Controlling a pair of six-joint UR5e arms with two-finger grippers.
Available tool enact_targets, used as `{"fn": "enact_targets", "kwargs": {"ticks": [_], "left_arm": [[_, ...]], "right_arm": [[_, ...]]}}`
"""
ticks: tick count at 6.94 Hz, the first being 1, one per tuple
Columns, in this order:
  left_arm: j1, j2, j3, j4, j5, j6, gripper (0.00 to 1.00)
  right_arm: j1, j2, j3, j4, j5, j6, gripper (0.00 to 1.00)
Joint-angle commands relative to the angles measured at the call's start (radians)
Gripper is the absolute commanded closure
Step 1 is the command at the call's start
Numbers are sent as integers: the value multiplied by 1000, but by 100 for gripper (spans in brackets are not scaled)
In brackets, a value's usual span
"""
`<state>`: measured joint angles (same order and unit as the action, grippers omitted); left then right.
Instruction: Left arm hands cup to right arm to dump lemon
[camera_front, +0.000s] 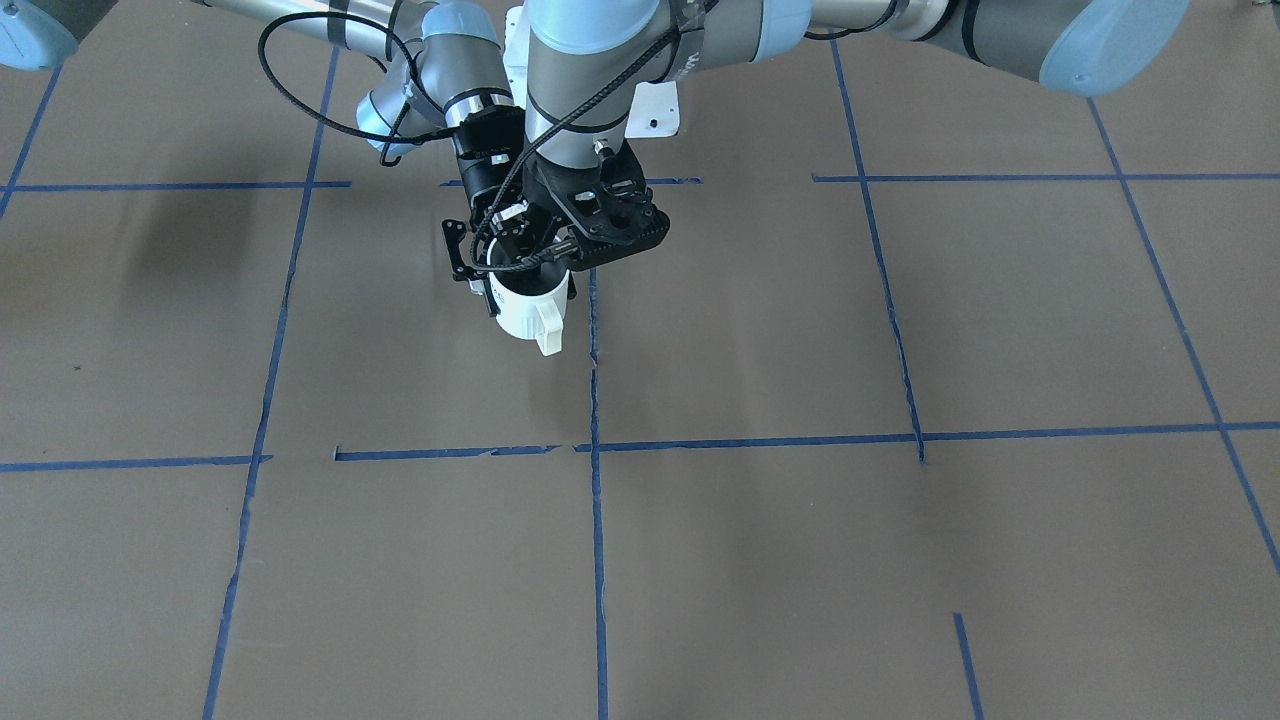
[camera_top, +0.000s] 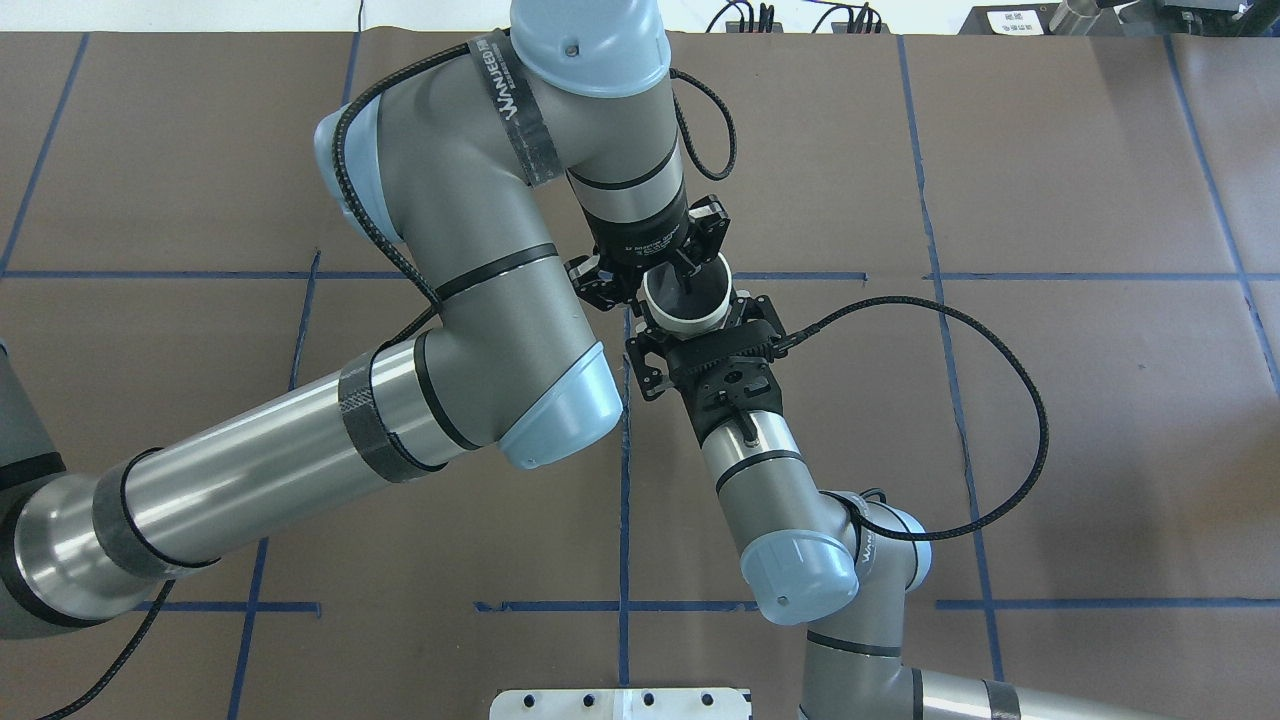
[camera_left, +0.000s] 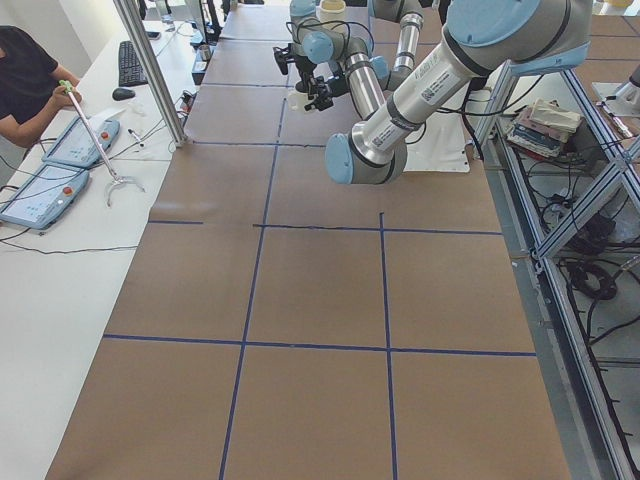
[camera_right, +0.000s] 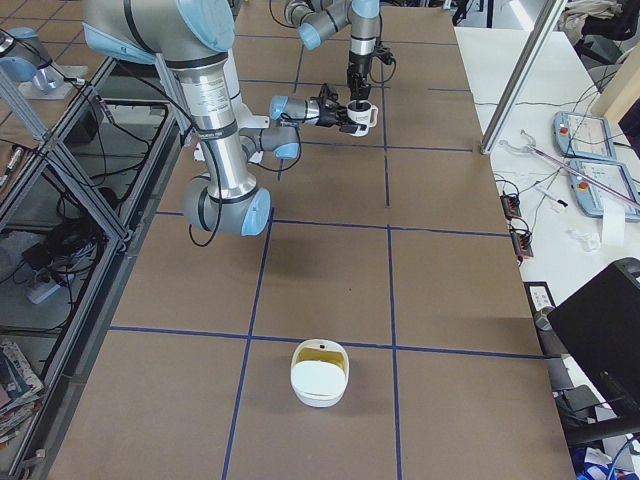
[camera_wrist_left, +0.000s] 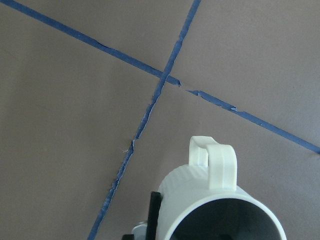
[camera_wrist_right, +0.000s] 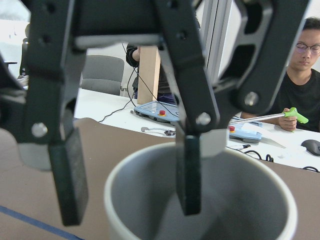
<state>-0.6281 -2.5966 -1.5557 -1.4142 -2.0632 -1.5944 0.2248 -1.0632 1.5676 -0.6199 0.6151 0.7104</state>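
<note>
The off-white smooth cup (camera_front: 527, 308) hangs upright above the table, handle toward the front camera. My right gripper (camera_top: 698, 325) comes in level from the robot's side, shut on the cup body, with one finger (camera_front: 489, 295) against its side. From straight above, my left gripper (camera_wrist_right: 127, 197) stands open astride the rim. One of its fingers (camera_wrist_right: 187, 170) is inside the cup and the other (camera_wrist_right: 67, 175) is outside, clear of the wall. In the left wrist view the cup (camera_wrist_left: 205, 200) shows a grey inside. The lemon is hidden.
Brown table paper with blue tape lines (camera_front: 597, 560) lies under both arms. A white bowl-like container (camera_right: 319, 375) with a yellowish inside sits near the table's right end. A white side bench (camera_left: 60, 190) holds pendants, and a seated person (camera_wrist_right: 300, 65) holds a green-handled grabber.
</note>
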Motion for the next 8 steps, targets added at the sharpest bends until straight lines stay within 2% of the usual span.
{"fn": "enact_targets", "kwargs": {"ticks": [1, 2, 4, 5, 6, 8], "left_arm": [[1, 1, -1, 0, 0, -1, 62], [-1, 1, -1, 0, 0, -1, 70], [-1, 1, -3, 0, 0, -13, 100], [-1, 0, -3, 0, -2, -22, 100], [-1, -2, -15, -3, -2, -57, 100], [-2, -5, -20, -17, -2, -67, 100]], "right_arm": [[4, -1, 0, 2, 0, -2, 60], [7, -1, 0, 2, 0, -2, 58], [11, -3, 0, 2, 0, -2, 55], [11, -14, -1, -1, 2, -3, 38], [7, -21, -10, 5, -4, -2, 0], [-19, -31, -23, 12, -15, 3, 0]]}}
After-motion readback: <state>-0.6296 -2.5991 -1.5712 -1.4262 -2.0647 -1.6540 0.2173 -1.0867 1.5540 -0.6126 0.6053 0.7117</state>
